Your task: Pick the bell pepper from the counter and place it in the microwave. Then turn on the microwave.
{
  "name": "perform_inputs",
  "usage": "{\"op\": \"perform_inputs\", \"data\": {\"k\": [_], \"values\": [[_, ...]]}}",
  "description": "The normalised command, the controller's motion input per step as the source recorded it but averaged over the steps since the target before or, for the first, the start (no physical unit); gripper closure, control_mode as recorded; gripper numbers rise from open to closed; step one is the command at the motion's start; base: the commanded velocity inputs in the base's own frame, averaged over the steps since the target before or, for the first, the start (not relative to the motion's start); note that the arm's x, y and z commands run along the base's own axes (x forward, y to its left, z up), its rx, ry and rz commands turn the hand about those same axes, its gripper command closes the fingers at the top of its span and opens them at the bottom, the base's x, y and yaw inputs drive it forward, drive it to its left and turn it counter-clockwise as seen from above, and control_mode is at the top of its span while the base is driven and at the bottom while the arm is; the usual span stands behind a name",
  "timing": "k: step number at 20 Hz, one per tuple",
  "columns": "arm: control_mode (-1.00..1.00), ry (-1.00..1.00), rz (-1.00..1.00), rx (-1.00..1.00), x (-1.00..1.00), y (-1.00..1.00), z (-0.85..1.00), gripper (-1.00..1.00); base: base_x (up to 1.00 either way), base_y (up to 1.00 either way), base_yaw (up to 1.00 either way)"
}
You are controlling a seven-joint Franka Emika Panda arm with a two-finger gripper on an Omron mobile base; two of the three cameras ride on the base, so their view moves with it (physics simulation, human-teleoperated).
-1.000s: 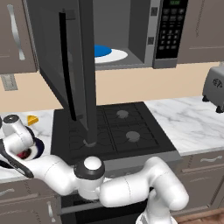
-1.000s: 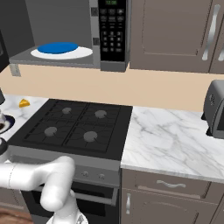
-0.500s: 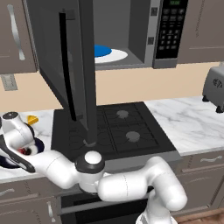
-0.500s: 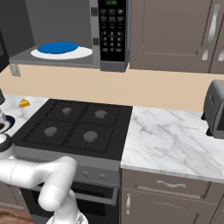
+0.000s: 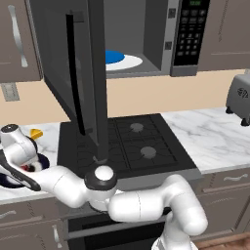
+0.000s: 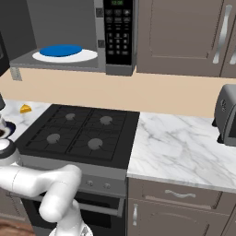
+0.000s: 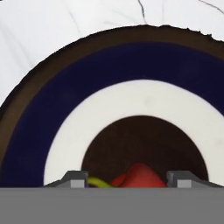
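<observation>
Gripper (image 7: 124, 178) low over the dark-rimmed plate (image 7: 65, 100) at the counter's (image 7: 48, 30) far left, jaws part-closed astride the bell pepper (image 7: 138, 177); contact with the pads not clear enough to call a hold; pepper at 6 o'clock in the hand view, on the plate's dark centre. Best done by squeezing level across the red body, clear of the green stem (image 7: 99, 182), then lifting straight up toward the open microwave (image 5: 146, 29).

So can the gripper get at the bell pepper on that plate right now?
Probably yes. In the hand view the gripper is right over the plate, with the red bell pepper sitting between its two fingertips and nothing else in between. Whether the jaws already grip it cannot be told.
</observation>
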Motion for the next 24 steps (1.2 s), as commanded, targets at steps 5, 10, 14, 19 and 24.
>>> {"op": "perform_inputs", "data": {"k": [5,10,14,19,24], "values": [[-1.0,0.0,0.0,0.0,-0.15,0.0,-0.38,1.0,0.0,0.0,0.0],[-1.0,-0.07,0.0,0.0,-0.25,0.08,-0.24,1.0,0.0,0.0,0.0],[-1.0,-0.21,0.0,0.0,-0.3,0.05,-0.1,1.0,0.0,0.0,0.0],[-1.0,-0.24,0.0,0.0,-0.3,0.03,-0.07,1.0,0.0,0.0,0.0],[-1.0,-0.1,0.0,0.0,-0.21,0.03,0.01,1.0,0.0,0.0,0.0]]}}
